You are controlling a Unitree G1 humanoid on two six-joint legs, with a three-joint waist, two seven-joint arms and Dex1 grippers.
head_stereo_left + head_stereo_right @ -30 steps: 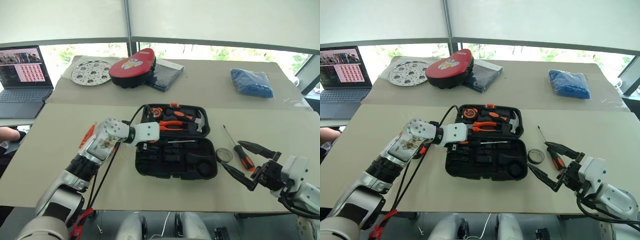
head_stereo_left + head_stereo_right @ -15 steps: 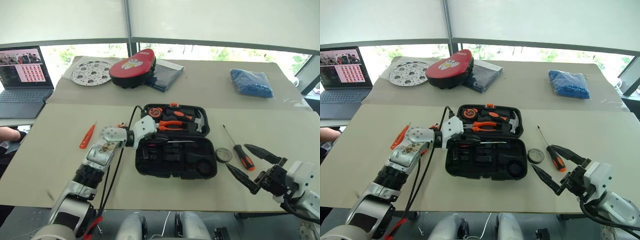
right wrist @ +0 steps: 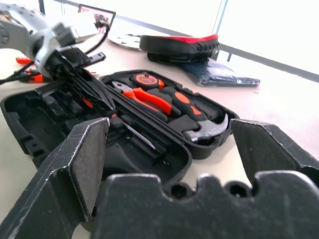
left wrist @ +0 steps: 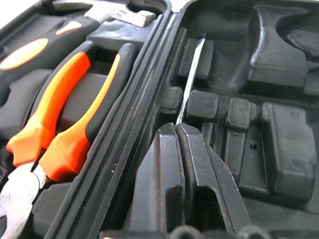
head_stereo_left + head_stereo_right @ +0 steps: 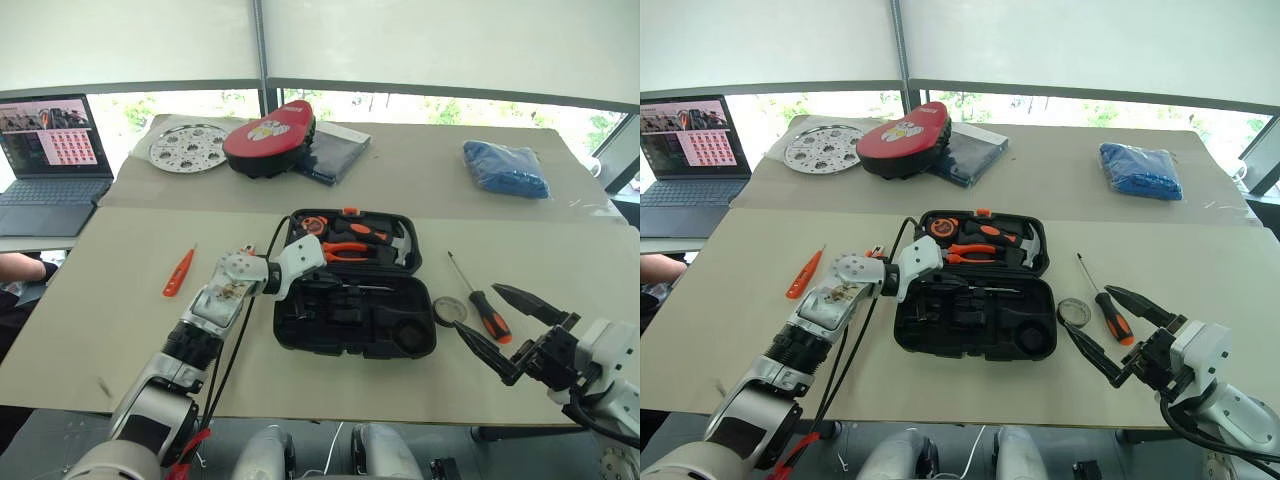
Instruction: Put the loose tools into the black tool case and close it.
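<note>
Left eye view: left hand (image 5: 306, 282), fingers pressed together, reaches into the open black tool case (image 5: 355, 325) at centre frame, over a thin-shaft screwdriver (image 5: 352, 286). Right hand (image 5: 518, 325), fingers wide apart, hovers at lower right near a loose screwdriver (image 5: 484, 306).

Left wrist view: shaft (image 4: 190, 79) likely light, rigid, slippery; grasp its handle.

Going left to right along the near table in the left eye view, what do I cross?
Small orange screwdriver → left gripper at the case's left edge → black tool case, lying open → grey tape ring → orange-and-black screwdriver → right gripper, jaws wide open.
</note>
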